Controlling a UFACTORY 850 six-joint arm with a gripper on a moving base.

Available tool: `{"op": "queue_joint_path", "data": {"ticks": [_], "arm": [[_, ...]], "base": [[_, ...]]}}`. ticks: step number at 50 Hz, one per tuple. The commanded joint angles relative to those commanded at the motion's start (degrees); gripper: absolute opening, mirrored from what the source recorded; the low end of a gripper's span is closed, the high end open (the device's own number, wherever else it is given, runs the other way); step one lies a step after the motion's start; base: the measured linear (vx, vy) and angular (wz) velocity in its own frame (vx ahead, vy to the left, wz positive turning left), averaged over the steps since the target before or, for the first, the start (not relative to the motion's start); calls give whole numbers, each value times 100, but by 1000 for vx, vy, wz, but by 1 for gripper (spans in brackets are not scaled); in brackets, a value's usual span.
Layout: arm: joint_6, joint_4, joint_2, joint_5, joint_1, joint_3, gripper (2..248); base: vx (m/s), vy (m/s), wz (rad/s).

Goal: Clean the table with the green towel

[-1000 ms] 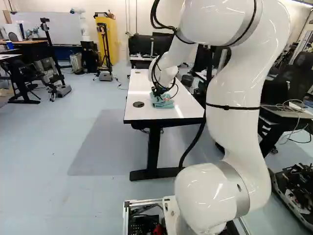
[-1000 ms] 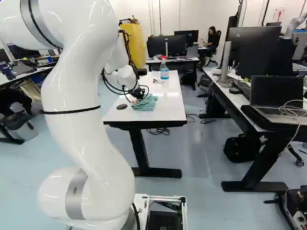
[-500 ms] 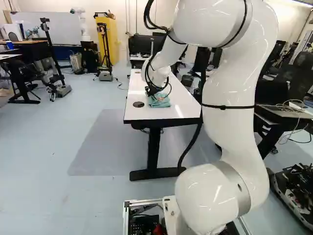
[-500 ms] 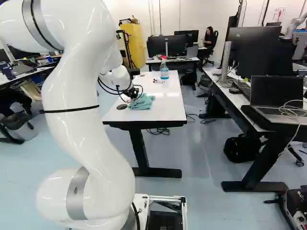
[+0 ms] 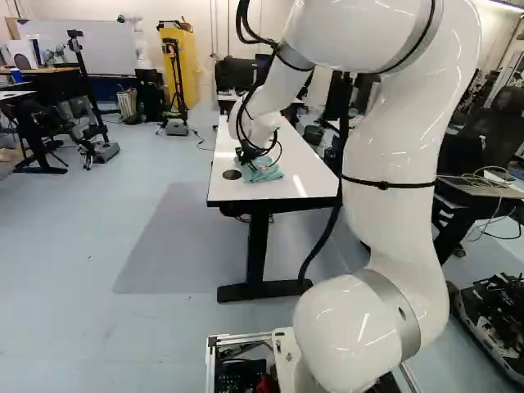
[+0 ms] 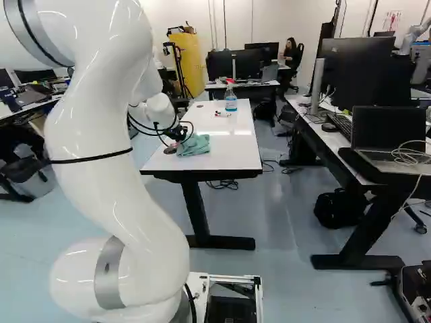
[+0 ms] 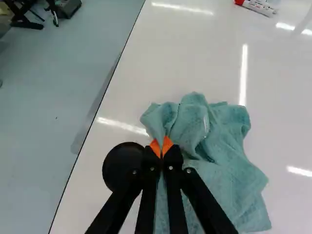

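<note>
In the left base view my gripper [image 5: 247,154] is low over the white table [image 5: 308,171], at the side of the green towel [image 5: 265,171]. The right base view shows the crumpled towel [image 6: 195,145] flat on the tabletop, near its close end. Seen from the wrist, the gripper [image 7: 161,148] has its orange pads pressed together on a fold of the towel [image 7: 224,187]. The cloth spreads out to one side and under the fingers.
Beside the gripper lies a round black disc [image 7: 118,163] in the tabletop, partly covered by a finger. Farther along the table stand a spray bottle [image 6: 231,101] and a small red-and-white tube [image 7: 257,6]. Another robot [image 5: 141,45] stands far back.
The arm has swung left in both base views, and the towel has slid with the gripper across the tabletop toward the black disc. The base has stayed in place.
</note>
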Motion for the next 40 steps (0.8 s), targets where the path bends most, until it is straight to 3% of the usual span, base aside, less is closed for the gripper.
{"op": "queue_joint_path", "data": {"ticks": [22, 40], "arm": [[0, 0, 550, 0, 24, 664, 24], [0, 0, 893, 0, -204, 1063, 24]], "base": [[0, 0, 0], [0, 0, 0]]}}
